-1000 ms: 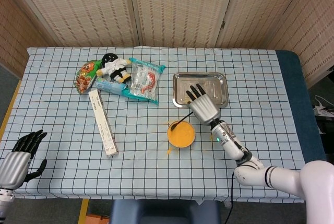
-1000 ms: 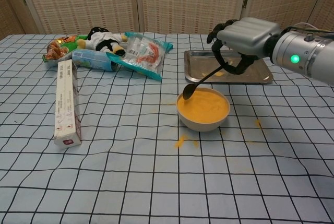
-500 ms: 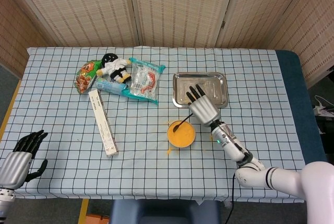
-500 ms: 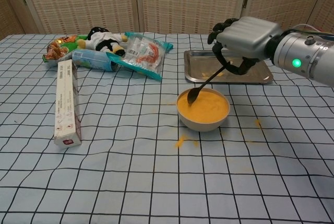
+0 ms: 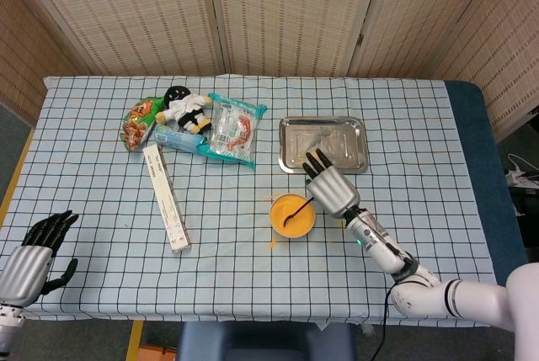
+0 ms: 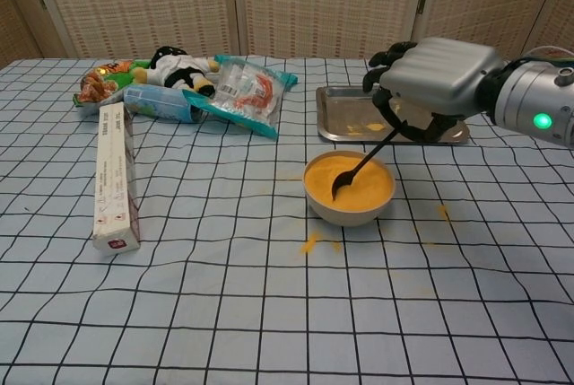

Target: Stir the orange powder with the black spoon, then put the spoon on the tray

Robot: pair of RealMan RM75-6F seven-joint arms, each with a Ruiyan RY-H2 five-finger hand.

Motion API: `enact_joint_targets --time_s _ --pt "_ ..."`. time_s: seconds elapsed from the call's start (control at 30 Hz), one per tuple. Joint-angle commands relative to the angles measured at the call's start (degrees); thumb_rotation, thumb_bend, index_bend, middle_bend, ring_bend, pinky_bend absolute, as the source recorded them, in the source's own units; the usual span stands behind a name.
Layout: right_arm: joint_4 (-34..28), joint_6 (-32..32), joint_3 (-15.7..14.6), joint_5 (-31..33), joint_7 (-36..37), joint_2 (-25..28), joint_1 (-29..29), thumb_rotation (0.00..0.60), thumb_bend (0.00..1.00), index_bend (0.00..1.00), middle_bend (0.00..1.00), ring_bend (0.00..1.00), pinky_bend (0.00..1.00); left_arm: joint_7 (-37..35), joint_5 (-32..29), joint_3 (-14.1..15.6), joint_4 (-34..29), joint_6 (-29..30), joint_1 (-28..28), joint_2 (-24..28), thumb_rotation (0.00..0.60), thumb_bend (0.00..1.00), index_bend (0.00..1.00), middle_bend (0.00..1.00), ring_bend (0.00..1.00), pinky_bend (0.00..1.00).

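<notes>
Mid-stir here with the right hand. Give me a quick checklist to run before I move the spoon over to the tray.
1. Grip: right hand holds the black spoon by its handle: ok.
2. Spoon tip: down in the orange powder, not yet lifted: not ok for transfer.
3. Bowl: upright on the table, near the tray: ok.
4. Tray: lies just behind the bowl, bare except for some orange dust: ok.
5. Spills: orange powder on the cloth in front of the bowl: not ok.
6. Left hand: at the table's near left corner, holding nothing, far from the path: ok.
</notes>
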Motion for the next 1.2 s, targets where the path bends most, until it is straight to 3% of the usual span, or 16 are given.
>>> enact_joint_targets --time_s 0.03,0.2,0.53,0.87,1.2 --pt "-2.9 -0.1 0.4 1.4 0.1 1.9 -0.5 0.6 0.45 0.98 0.17 0.0 0.08 0.0 0.1 0.0 0.0 0.1 0.0 0.0 0.6 0.45 0.0 0.0 0.0 0.08" --pt "-2.9 2.4 2.0 0.9 0.6 1.5 -1.0 0.6 0.45 0.98 0.17 0.0 0.08 0.0 0.1 0.0 0.0 0.1 0.0 0.0 0.6 0.44 0.0 0.0 0.0 0.08" --pt "7.0 2.9 4.2 0.3 0.6 -6.0 0.9 0.6 0.45 0.98 0.17 0.0 0.09 -0.2 -0.4 -0.1 0.3 -0.5 -0.2 -0.1 0.6 0.44 0.0 0.0 0.0 0.08" --pt "13.8 2.0 3.8 -1.9 1.6 -10.2 1.4 0.6 0.45 0.98 0.17 0.0 0.09 -0.4 -0.8 -0.2 0.5 -1.1 -0.4 -0.1 0.6 0.44 0.0 0.0 0.0 0.08" --pt "12.9 1.6 2.5 -3.4 0.2 -9.0 0.9 0.6 0.45 0.99 0.17 0.0 0.09 -0.6 -0.8 -0.2 0.7 -1.4 -0.6 -0.2 0.6 0.44 0.0 0.0 0.0 0.08"
